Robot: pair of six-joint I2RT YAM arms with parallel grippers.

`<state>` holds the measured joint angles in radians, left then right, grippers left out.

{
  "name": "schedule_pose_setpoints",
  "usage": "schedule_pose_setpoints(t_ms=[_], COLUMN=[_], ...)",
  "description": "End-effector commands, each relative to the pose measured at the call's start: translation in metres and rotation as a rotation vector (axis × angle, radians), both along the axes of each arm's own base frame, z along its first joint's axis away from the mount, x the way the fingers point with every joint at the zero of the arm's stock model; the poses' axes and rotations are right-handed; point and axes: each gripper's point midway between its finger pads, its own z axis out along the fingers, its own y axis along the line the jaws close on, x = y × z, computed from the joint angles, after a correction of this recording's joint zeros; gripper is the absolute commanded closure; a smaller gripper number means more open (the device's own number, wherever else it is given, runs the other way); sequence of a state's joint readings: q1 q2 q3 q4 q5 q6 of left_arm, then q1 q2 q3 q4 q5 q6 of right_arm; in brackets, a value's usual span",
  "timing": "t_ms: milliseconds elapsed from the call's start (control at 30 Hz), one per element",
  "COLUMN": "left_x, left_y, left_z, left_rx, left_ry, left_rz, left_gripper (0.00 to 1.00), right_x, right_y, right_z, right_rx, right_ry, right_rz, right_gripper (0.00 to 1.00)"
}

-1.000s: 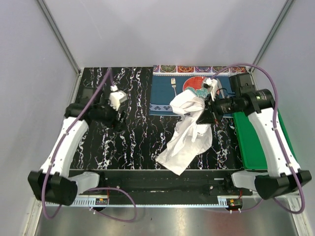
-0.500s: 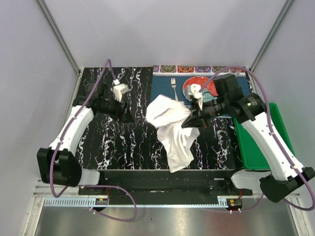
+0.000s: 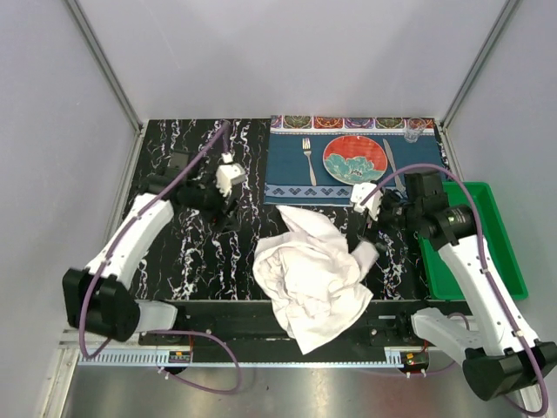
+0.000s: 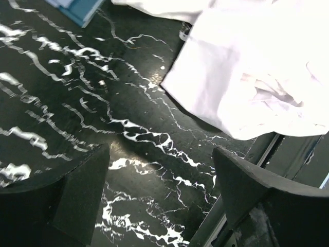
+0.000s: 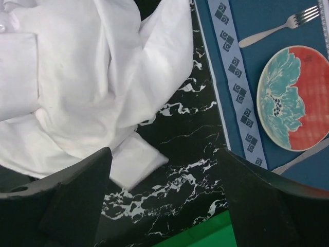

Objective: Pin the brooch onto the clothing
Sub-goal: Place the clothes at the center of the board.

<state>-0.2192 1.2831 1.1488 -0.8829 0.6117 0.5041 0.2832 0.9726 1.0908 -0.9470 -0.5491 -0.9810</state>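
Observation:
The clothing (image 3: 309, 274), a white shirt, lies crumpled on the black marbled table near its front edge, partly hanging over it. My right gripper (image 3: 357, 237) hangs open just right of the heap. In the right wrist view the right gripper (image 5: 164, 190) has nothing between its fingers, and the shirt (image 5: 87, 67) with a cuff (image 5: 136, 159) lies to the upper left. My left gripper (image 3: 230, 216) stands open left of the shirt. The left wrist view shows that gripper (image 4: 162, 175) over bare table, the shirt (image 4: 257, 67) ahead of it. The brooch is out of view.
A blue placemat (image 3: 287, 178) at the back holds a red-and-teal plate (image 3: 354, 159), a fork (image 3: 307, 157) and a knife (image 3: 391, 157). A small clear cup (image 3: 412, 132) stands at the back right. A green tray (image 3: 474, 244) lies along the right edge.
My right gripper has opened and let go of the shirt, which dropped from mid-table to the front edge. The right arm moved down and slightly right. The left arm moved right.

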Motion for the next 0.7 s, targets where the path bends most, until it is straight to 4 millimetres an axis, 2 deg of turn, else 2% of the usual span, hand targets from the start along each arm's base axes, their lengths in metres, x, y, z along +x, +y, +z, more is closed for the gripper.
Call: schedule_pose_setpoints(t_ms=[0, 33, 67, 133, 167, 300, 333, 367, 433, 500, 567, 600, 667], left_x=[0.019, 0.021, 0.023, 0.030, 0.033, 0.051, 0.053, 0.053, 0.042, 0.046, 0.043, 0.041, 0.047], left_y=[-0.018, -0.024, -0.029, -0.040, -0.044, -0.073, -0.087, -0.095, -0.117, -0.132, -0.148, -0.161, -0.170], left_z=[-0.028, -0.032, -0.043, -0.047, -0.053, -0.047, -0.037, -0.036, -0.028, -0.027, -0.037, -0.039, -0.052], left_rx=[0.075, 0.085, 0.098, 0.109, 0.115, 0.092, 0.048, 0.035, -0.002, 0.052, 0.134, 0.143, 0.193], left_ry=[-0.009, -0.005, 0.021, -0.001, 0.007, -0.055, -0.083, -0.129, -0.212, -0.352, -0.451, -0.497, -0.535], left_rz=[-0.072, -0.092, -0.104, -0.132, -0.142, -0.212, -0.266, -0.357, -0.506, -0.617, -0.722, -0.759, -0.810], left_gripper=[0.15, 0.15, 0.16, 0.16, 0.16, 0.18, 0.20, 0.20, 0.20, 0.20, 0.20, 0.20, 0.21], right_x=[-0.001, -0.005, -0.010, -0.012, -0.009, -0.011, -0.014, -0.020, -0.024, -0.021, -0.015, -0.013, -0.014], right_y=[-0.009, -0.008, -0.009, -0.013, -0.016, -0.027, -0.028, -0.029, -0.031, -0.043, -0.059, -0.063, -0.068], right_z=[0.014, 0.011, 0.002, -0.010, -0.022, -0.049, -0.052, -0.056, -0.055, -0.049, -0.046, -0.045, -0.046], right_rx=[-0.044, -0.049, -0.070, -0.110, -0.134, -0.213, -0.213, -0.216, -0.194, -0.153, -0.128, -0.112, -0.103], right_ry=[0.036, 0.072, 0.138, 0.179, 0.211, 0.286, 0.316, 0.352, 0.380, 0.405, 0.437, 0.452, 0.506], right_rz=[-0.022, -0.011, -0.002, 0.011, 0.002, -0.020, -0.032, -0.042, -0.081, -0.147, -0.220, -0.238, -0.260], right_gripper=[0.09, 0.01, 0.00, 0.00, 0.00, 0.06, 0.07, 0.08, 0.09, 0.09, 0.08, 0.08, 0.09])
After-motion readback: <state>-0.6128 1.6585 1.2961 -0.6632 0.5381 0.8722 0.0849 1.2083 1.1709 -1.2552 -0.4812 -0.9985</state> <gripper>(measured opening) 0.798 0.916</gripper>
